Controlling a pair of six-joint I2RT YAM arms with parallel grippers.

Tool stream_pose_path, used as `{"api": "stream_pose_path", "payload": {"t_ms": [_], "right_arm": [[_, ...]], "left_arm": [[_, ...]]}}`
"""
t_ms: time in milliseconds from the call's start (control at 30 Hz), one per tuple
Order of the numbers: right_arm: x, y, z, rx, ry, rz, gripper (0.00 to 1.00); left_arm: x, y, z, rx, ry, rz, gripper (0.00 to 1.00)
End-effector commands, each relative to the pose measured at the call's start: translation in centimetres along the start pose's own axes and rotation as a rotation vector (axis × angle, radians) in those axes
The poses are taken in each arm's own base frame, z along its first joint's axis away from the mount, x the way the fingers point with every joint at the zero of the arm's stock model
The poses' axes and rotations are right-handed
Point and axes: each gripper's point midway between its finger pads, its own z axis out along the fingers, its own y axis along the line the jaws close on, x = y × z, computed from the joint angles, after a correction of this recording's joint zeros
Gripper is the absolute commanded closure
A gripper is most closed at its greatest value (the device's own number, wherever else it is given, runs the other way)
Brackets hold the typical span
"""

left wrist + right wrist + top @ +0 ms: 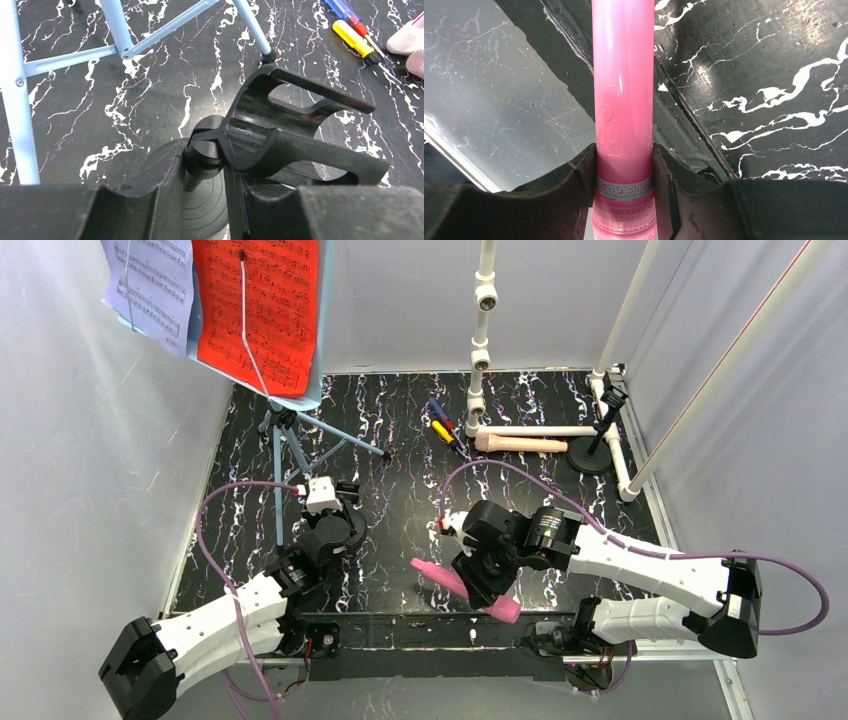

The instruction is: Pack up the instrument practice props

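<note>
Microphone [623,75] in right hand [624,167], holder [290,145] in left hand [205,167]

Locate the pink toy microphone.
Top view: the pink toy microphone is near the table's front edge, centre-right, clamped in the right claw.

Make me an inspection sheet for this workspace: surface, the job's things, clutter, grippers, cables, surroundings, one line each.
Surface: black, white-veined table.
Job's things: music rack standing, carrying red pages and lavender pages; beige microphone lying beside the other holder.
Clutter: two screwdrivers at the back.
Grippers: left gripper shut on black holder; right gripper shut on pink microphone.
Cables: purple cables looping at both arms.
Surroundings: white pipe frame, pale walls.
</note>
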Motion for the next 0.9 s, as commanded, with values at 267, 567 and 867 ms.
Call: {"api": "stream_pose_path", "payload": {"t_ms": [267, 567, 867], "right_arm": [[-5.1, -1.9, 0.7, 0.110, -0.251, 0.186, 0.99], [-9.3, -7.0, 0.0, 0.162, -0.622, 0.576, 0.99], [-7.8, -14.2, -3.7, 0.317, -1.039, 1.086, 0.99]], "left_arm": [[1.0, 1.2, -0.3, -0.028, 0.020, 0.054, 1.00], [0.9, -1.4, -0.7, 0.140, 0.016, 0.052, 1.00], [1.0, -4.3, -1.4, 0.313, 0.019, 0.069, 1.00]]}}
